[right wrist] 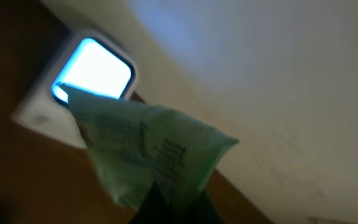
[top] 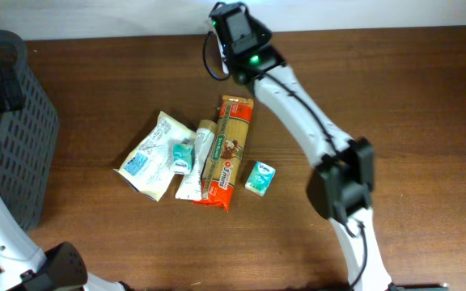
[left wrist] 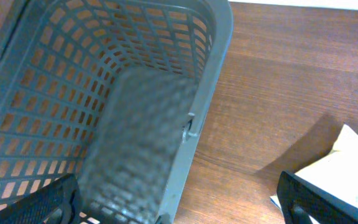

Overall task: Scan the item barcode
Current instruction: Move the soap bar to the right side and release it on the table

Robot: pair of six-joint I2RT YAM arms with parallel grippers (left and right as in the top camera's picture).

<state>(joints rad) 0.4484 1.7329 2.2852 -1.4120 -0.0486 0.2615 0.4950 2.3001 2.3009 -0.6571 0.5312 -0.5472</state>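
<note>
Holds one green packet (right wrist: 148, 149) in shut right jaws, just before lit scanner (right wrist: 92, 71) by the wall. Hangs left jaws wide open above one grey basket (left wrist: 204, 93). Shows five things on the desk (top: 411, 89), away from scanner: one white pouch (top: 146, 158), one tube (top: 196, 166), one pasta pack (top: 229, 149), one teal pack (top: 182, 155) between pouch and tube, second teal pack (top: 260, 178) apart.

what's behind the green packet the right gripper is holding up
A white scanner with its window glowing, against a pale wall. The green packet covers the scanner's lower right part, so that part is hidden.
</note>
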